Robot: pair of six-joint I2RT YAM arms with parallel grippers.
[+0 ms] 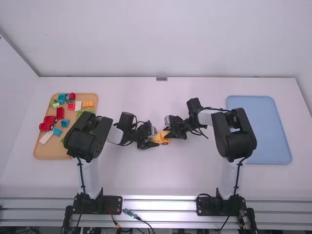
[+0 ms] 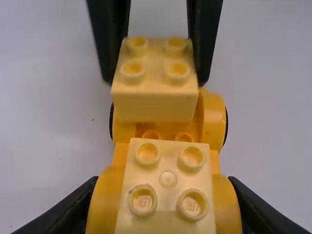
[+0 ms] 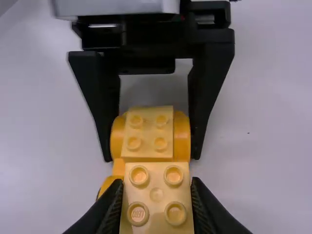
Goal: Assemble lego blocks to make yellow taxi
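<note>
Mid-table in the high view, the left gripper (image 1: 155,138) and right gripper (image 1: 167,133) face each other at the yellow car base (image 1: 162,140). From the left wrist, the left gripper is clamped on the base's rounded sides, a studded block (image 2: 168,181) seated between them; a second block (image 2: 154,105) is over the other end. From the right wrist, the right gripper's fingers pinch that second block; whether it touches the base, I cannot tell.

Smooth, satiny plastic, the yellow brick (image 2: 168,168) at the left wrist view's bottom; matt, the blue tray (image 1: 261,134) at the high view's right.
</note>
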